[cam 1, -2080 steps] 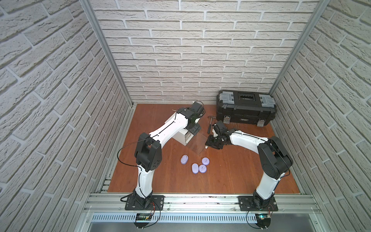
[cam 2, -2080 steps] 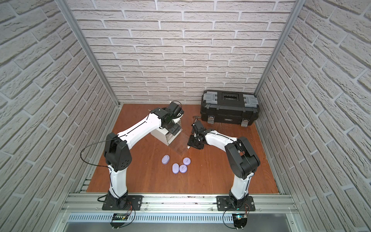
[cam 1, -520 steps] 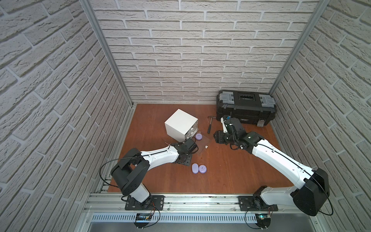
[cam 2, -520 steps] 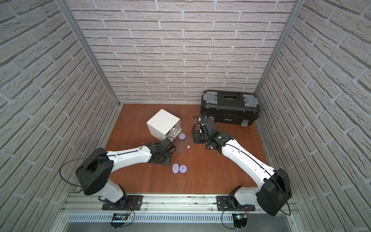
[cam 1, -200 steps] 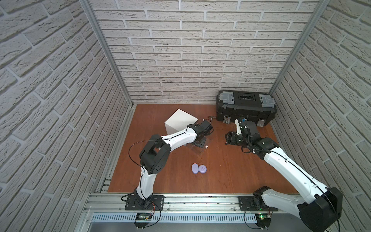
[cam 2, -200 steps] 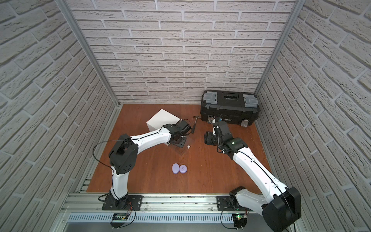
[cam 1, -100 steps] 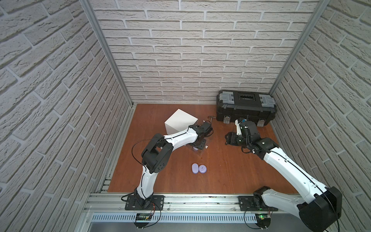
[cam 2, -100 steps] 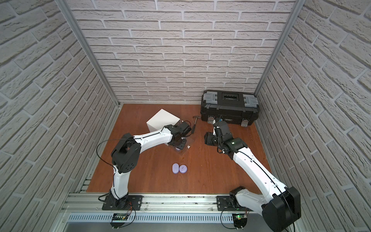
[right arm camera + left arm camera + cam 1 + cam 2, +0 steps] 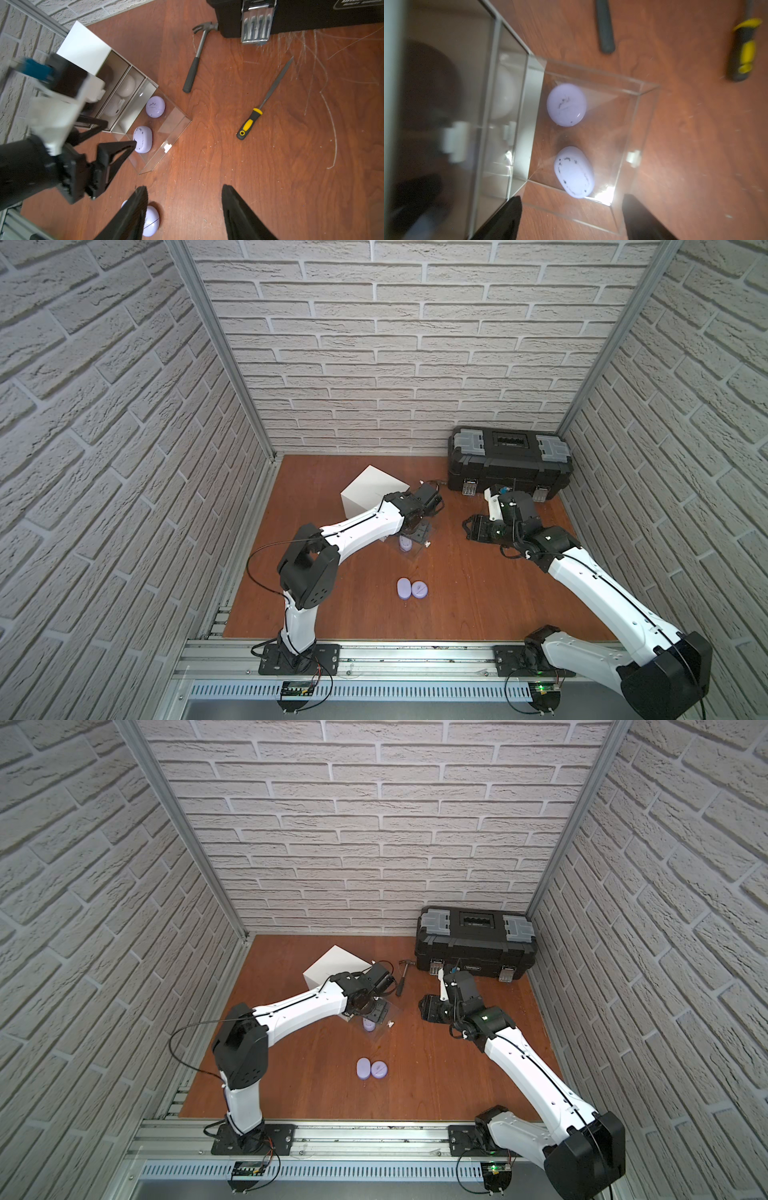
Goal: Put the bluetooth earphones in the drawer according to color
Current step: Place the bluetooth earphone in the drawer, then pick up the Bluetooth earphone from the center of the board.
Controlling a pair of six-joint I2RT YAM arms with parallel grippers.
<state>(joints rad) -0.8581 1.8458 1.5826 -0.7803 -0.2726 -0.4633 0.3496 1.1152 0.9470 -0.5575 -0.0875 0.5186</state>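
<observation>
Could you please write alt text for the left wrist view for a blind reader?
A round case and an oval case, both lavender, lie apart in a clear drawer pulled out of its cabinet. The open black fingers hover nearby; a hammer handle and a file lie on the table.

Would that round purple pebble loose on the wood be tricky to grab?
Probably slippery: the round lavender case looks smooth, glossy and domed. Likely light, being a small shell. Lying flat, it would likely slide, not roll, if nudged.
</observation>
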